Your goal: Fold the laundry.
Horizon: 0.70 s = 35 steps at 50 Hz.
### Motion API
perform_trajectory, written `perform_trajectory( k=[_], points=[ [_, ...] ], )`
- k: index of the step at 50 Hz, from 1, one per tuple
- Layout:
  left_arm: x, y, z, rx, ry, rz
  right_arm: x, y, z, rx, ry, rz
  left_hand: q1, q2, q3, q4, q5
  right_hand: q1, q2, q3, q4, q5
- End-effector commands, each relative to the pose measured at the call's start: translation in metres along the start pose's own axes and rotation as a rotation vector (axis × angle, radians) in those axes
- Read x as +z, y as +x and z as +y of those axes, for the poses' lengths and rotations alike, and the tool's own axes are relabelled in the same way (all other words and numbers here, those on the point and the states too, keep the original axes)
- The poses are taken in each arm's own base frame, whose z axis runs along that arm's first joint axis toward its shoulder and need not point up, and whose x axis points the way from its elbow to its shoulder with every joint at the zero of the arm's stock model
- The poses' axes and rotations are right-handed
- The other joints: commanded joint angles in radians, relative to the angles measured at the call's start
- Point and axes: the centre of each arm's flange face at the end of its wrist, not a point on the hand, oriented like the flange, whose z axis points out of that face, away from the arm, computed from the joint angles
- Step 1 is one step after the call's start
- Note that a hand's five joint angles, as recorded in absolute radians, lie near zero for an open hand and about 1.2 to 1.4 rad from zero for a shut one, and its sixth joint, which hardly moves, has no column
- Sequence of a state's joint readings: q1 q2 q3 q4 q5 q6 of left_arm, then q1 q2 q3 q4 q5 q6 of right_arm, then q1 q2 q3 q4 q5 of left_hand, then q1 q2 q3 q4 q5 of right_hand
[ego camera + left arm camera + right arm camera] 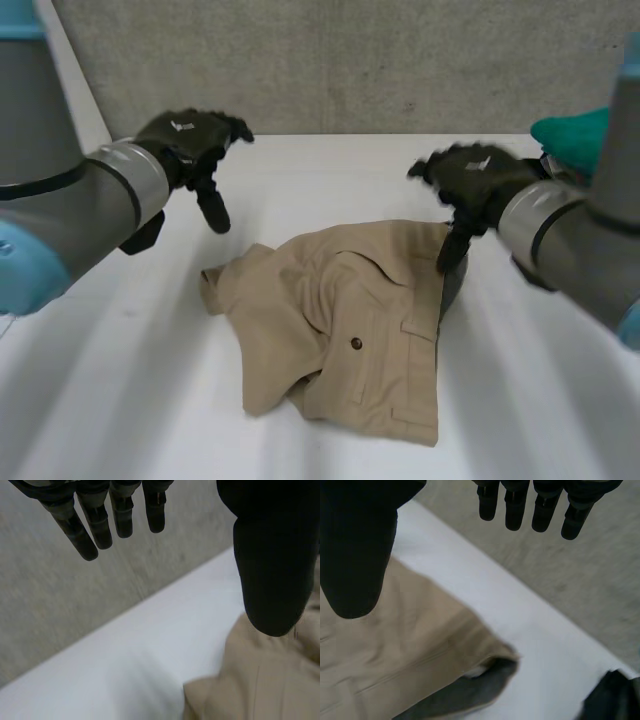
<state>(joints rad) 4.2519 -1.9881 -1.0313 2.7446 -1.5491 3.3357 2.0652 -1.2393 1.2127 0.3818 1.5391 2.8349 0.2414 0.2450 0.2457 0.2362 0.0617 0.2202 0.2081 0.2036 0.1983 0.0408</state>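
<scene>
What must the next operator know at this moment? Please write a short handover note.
Left hand: open, holds nothing, raised above the table to the left of the shorts.
Right hand: open, holds nothing, over the far right corner of the shorts.
Beige shorts: lying rumpled in the middle of the table, with a dark grey piece showing under their right edge. A teal cloth lies at the far right.
Done: no neat fold yet.
Left: flatten and fold the shorts.

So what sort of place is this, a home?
Likely a lab or test room, not a home: a bare white table, a plain grey wall, and one tan garment laid out.
</scene>
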Motion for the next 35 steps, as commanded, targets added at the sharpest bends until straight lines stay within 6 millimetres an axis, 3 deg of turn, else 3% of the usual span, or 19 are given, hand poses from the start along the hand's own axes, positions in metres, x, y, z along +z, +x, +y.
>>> perform_trajectory(
  k=[1, 4, 8, 11, 12, 15, 18, 20, 23, 27, 28, 31, 32, 35],
  points=[
    [0.05, 0.01, 0.057, 0.067, -0.194, 0.043, 0.028, -0.031, 0.044, -0.004, -0.118, -0.042, 0.007, 0.004, 0.003, 0.012, 0.012, -0.046, -0.034, -0.029, -0.024, -0.041],
    [0.065, 0.022, 0.078, 0.097, -0.241, 0.081, 0.044, -0.041, 0.056, -0.015, -0.125, -0.039, 0.025, 0.021, 0.021, 0.03, 0.03, 0.01, 0.022, 0.026, 0.032, 0.015],
    [0.071, 0.034, 0.096, 0.112, -0.299, 0.125, 0.065, -0.05, 0.074, -0.025, -0.148, -0.03, 0.081, 0.077, 0.076, 0.086, 0.086, 0.06, 0.072, 0.077, 0.082, 0.065],
    [0.074, 0.04, 0.101, 0.123, -0.323, 0.139, 0.08, -0.052, 0.087, -0.03, -0.16, -0.014, 0.271, 0.267, 0.267, 0.276, 0.276, 0.086, 0.098, 0.103, 0.108, 0.091],
    [0.076, 0.042, 0.102, 0.132, -0.319, 0.134, 0.087, -0.053, 0.091, -0.037, -0.16, -0.005, 0.463, 0.46, 0.459, 0.469, 0.469, 0.142, 0.154, 0.158, 0.164, 0.147],
    [0.082, 0.04, 0.101, 0.142, -0.298, 0.109, 0.098, -0.053, 0.094, -0.051, -0.143, 0.012, 0.746, 0.743, 0.742, 0.751, 0.751, 0.262, 0.274, 0.279, 0.284, 0.267],
    [0.091, 0.039, 0.101, 0.157, -0.277, 0.087, 0.113, -0.051, 0.093, -0.081, -0.089, 0.041, 1.154, 1.15, 1.149, 1.159, 1.159, 0.806, 0.818, 0.823, 0.828, 0.811],
    [0.096, 0.04, 0.098, 0.172, -0.25, 0.086, 0.122, -0.045, 0.086, -0.097, -0.034, 0.065, 1.155, 1.151, 1.151, 1.16, 1.16, 1.175, 1.187, 1.191, 1.197, 1.18],
    [0.099, 0.041, 0.089, 0.197, -0.213, 0.08, 0.128, -0.036, 0.072, -0.097, 0.034, 0.089, 1.155, 1.151, 1.151, 1.16, 1.16, 1.176, 1.188, 1.193, 1.198, 1.181],
    [0.101, 0.026, 0.042, 0.248, -0.045, 0.026, 0.136, -0.024, 0.028, -0.106, 0.231, 0.108, 1.155, 1.151, 1.151, 1.16, 1.16, 1.176, 1.188, 1.193, 1.198, 1.181],
    [0.1, 0.014, 0.009, 0.255, 0.081, -0.021, 0.138, -0.015, 0.001, -0.118, 0.349, 0.134, 1.155, 1.151, 1.151, 1.16, 1.16, 1.176, 1.188, 1.193, 1.198, 1.181],
    [0.092, -0.006, -0.048, 0.245, 0.321, -0.123, 0.137, 0.001, -0.042, -0.153, 0.541, 0.199, 1.155, 1.151, 1.151, 1.16, 1.16, 1.176, 1.188, 1.193, 1.198, 1.181],
    [0.079, -0.02, -0.09, 0.225, 0.503, -0.204, 0.132, 0.014, -0.072, -0.178, 0.68, 0.266, 1.155, 1.151, 1.151, 1.16, 1.16, 1.176, 1.188, 1.193, 1.198, 1.181],
    [0.058, -0.043, -0.138, 0.17, 0.739, -0.33, 0.119, 0.036, -0.111, -0.196, 0.877, 0.375, 1.155, 1.151, 1.151, 1.16, 1.16, 1.176, 1.188, 1.193, 1.198, 1.181]
  ],
)
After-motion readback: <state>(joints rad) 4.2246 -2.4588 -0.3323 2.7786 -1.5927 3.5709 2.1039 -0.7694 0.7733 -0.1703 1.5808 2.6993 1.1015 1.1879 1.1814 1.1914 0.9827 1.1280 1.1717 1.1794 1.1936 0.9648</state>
